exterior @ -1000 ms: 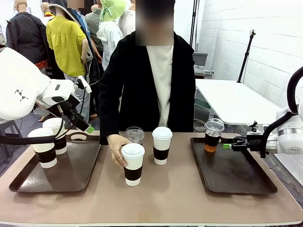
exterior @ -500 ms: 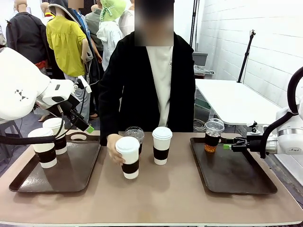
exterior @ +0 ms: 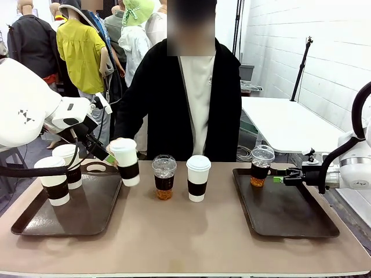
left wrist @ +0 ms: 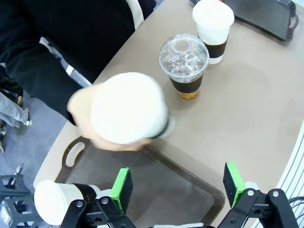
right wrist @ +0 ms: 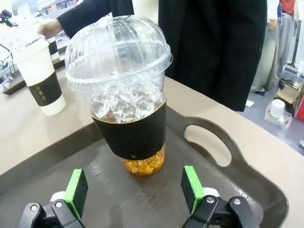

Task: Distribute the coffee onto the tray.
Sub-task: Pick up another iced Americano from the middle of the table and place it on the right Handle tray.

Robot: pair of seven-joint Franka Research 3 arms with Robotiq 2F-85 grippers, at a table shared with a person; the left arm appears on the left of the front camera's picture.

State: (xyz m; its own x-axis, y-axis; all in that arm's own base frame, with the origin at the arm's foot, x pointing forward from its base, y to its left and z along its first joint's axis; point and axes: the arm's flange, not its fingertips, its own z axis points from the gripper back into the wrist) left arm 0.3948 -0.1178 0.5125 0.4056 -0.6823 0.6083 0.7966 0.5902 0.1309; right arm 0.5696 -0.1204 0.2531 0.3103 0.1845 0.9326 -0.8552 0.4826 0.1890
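A person's hand holds a white sleeved cup [exterior: 125, 161] in the air over the left tray's [exterior: 87, 217] far right corner, just in front of my left gripper [exterior: 108, 157]. In the left wrist view that cup [left wrist: 128, 108] hangs above my open gripper [left wrist: 178, 185], not between the pads. Two white cups [exterior: 52, 180] [exterior: 70, 165] stand on the left tray. An iced drink [exterior: 164, 176] and a white cup [exterior: 198, 178] stand mid-table. My right gripper [exterior: 279, 179] is open beside an iced cup [right wrist: 128, 95] standing on the right tray [exterior: 290, 214].
The person in a black jacket [exterior: 162, 98] stands at the far edge of the table. Both trays have handle cut-outs at their far rims [right wrist: 209, 137]. Bare brown tabletop [exterior: 185, 237] lies between the trays at the front.
The person's hand lifted the white cup from the table's middle and carried it left, up to my left gripper. The iced drink behind it now shows fully. Both arms stayed still.
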